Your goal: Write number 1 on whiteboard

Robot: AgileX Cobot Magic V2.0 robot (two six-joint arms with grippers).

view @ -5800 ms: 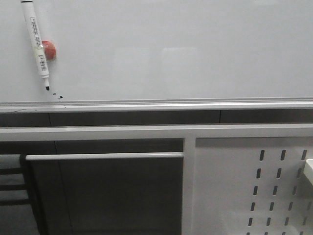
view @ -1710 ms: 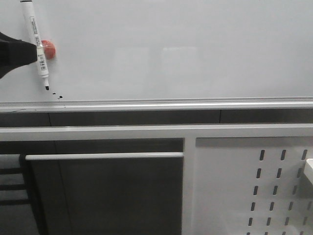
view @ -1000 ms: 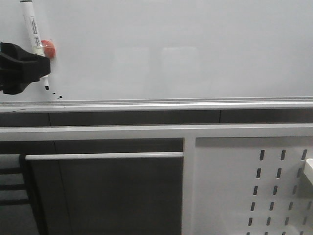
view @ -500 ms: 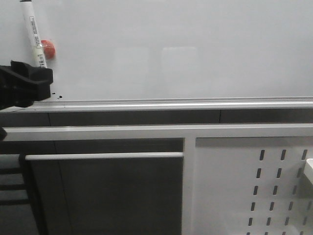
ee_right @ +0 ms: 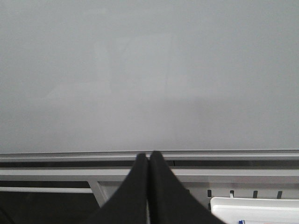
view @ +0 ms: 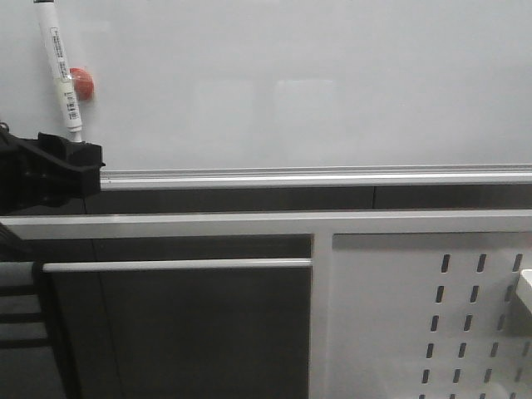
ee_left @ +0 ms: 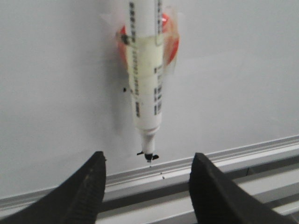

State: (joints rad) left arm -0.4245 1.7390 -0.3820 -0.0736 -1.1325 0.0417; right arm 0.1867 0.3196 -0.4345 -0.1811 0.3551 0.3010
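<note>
Left gripper below the marker tip, whiteboard unmarked by any stroke

Front view: the whiteboard [view: 316, 83] fills the upper half, its silver edge rail [view: 332, 176] running the full width; wide bare board lies to the right. A marker [view: 61, 71] hangs tip-down at far left against a red magnet [view: 82, 84]. The left gripper [view: 58, 170] sits dark at the left edge, over the rail, just under the marker tip (finger spacing unreadable here). A perforated panel [view: 432, 316] stands lower right.

Left wrist view: the left gripper [ee_left: 147, 179] has its fingers [ee_left: 88, 191] spread wide, nothing between them, the marker [ee_left: 145, 70] tip above the gap. Small black dots by the tip; no number 1 drawn.

Right wrist view: the right gripper [ee_right: 148, 186] has fingers pressed together, empty, pointing at bare whiteboard [ee_right: 149, 70] above the rail [ee_right: 233, 155].
</note>
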